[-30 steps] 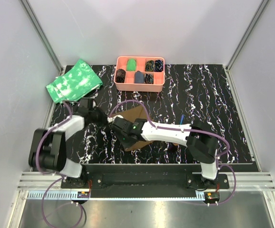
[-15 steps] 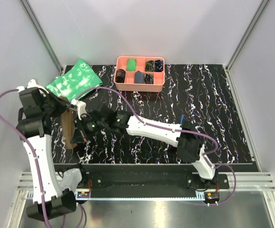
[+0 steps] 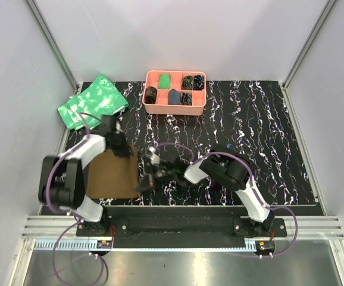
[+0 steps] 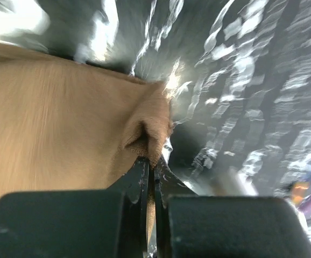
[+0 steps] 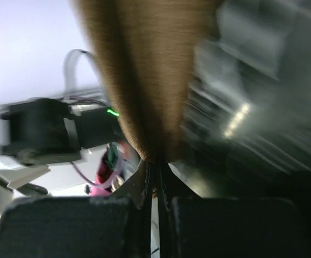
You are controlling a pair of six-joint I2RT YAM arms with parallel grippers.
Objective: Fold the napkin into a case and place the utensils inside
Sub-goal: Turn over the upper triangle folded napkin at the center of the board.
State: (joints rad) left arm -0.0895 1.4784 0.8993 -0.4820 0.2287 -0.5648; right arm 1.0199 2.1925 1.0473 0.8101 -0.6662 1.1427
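The plain brown napkin point(image 3: 111, 174) lies spread on the marbled table at the near left. My left gripper point(image 3: 122, 149) is shut on its far right corner; the left wrist view shows the cloth point(image 4: 64, 123) pinched between the jaws at my left gripper point(image 4: 151, 160). My right gripper point(image 3: 143, 182) is shut on the napkin's near right edge; the right wrist view shows brown cloth point(image 5: 145, 70) hanging from the jaws at my right gripper point(image 5: 155, 164). A blue utensil tip point(image 3: 228, 145) shows behind the right arm. The other utensils are hidden.
A pink compartment tray point(image 3: 175, 91) with small items stands at the back centre. Green white-mottled cloths point(image 3: 92, 101) lie at the back left. The right arm point(image 3: 231, 173) bends low over the near table. Frame posts stand at the table's edges.
Both grippers came down from the raised left position and drew the napkin out flat on the near left table; half a second ago it hung as a bunched strip.
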